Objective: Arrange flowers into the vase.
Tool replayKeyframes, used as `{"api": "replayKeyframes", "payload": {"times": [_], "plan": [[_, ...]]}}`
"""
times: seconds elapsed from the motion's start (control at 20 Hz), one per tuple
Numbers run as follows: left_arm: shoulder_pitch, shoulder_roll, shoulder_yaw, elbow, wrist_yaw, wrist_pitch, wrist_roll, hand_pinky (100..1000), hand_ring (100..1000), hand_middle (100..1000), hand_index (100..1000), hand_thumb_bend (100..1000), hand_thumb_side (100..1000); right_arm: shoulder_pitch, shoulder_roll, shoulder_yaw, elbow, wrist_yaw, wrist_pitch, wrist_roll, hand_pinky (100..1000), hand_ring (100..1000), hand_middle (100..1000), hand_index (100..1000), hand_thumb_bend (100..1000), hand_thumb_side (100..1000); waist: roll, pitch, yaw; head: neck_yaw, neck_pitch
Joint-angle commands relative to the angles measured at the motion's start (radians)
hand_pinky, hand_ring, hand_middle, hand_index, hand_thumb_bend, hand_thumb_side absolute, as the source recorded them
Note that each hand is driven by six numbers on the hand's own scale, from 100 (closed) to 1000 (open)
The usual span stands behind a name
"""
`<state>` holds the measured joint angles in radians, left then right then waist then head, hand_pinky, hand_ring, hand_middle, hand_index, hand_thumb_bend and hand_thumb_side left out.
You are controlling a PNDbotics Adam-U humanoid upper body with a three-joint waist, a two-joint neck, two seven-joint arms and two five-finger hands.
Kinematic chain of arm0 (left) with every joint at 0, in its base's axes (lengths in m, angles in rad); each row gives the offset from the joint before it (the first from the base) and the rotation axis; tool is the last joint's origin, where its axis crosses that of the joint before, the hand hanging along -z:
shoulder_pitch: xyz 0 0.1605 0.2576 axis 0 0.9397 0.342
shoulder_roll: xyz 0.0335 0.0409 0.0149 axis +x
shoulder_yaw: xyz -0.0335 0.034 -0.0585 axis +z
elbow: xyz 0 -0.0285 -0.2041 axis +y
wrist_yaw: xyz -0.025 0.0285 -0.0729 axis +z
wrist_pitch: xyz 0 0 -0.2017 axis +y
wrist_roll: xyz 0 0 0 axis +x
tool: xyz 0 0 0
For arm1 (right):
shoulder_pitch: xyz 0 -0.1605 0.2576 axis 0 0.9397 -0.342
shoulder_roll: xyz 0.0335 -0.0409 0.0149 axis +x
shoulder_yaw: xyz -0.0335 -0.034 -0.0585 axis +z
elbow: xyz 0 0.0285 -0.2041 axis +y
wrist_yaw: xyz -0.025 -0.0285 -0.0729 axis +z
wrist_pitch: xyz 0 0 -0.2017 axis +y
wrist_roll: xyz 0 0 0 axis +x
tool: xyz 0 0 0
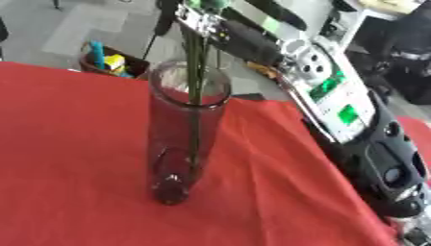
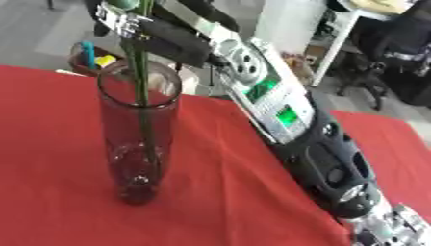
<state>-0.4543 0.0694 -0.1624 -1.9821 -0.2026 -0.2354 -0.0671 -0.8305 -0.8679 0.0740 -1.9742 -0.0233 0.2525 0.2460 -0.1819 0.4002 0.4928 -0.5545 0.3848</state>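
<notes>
Hanging below right hand [image 2: 126,21]: stems [image 2: 141,86] inside vase [image 2: 134,144]

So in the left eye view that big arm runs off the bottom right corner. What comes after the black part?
Observer: The right eye view shows a bit more. Past the black section of the right arm there are silver joint parts.
Visitor: And does the red cloth stop at the arm?
Observer: No. The red cloth that the vase stands on carries on as a wide patch on the arm's far side.
</notes>
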Motion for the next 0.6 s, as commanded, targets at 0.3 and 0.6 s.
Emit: {"api": "replayKeyframes", "payload": {"times": [0.3,0.6], "plan": [[-0.005,0.003,-0.001,-0.018,0.004,-0.001,-0.008,722,534,789,873,100,1000,0.006,-0.032,-0.016,-0.020,-0.031,-0.018,-0.029,885,929,348,670,100,1000,0.007,-0.020,-0.006,0.002,-0.013],[-0.004,0.002,0.000,-0.018,0.003,0.000,-0.012,722,533,790,873,100,1000,0.027,-0.034,-0.017,-0.026,0.045,-0.046,0.043,921,964,423,728,100,1000,0.008,-0.017,-0.012,0.003,-0.015]]}}
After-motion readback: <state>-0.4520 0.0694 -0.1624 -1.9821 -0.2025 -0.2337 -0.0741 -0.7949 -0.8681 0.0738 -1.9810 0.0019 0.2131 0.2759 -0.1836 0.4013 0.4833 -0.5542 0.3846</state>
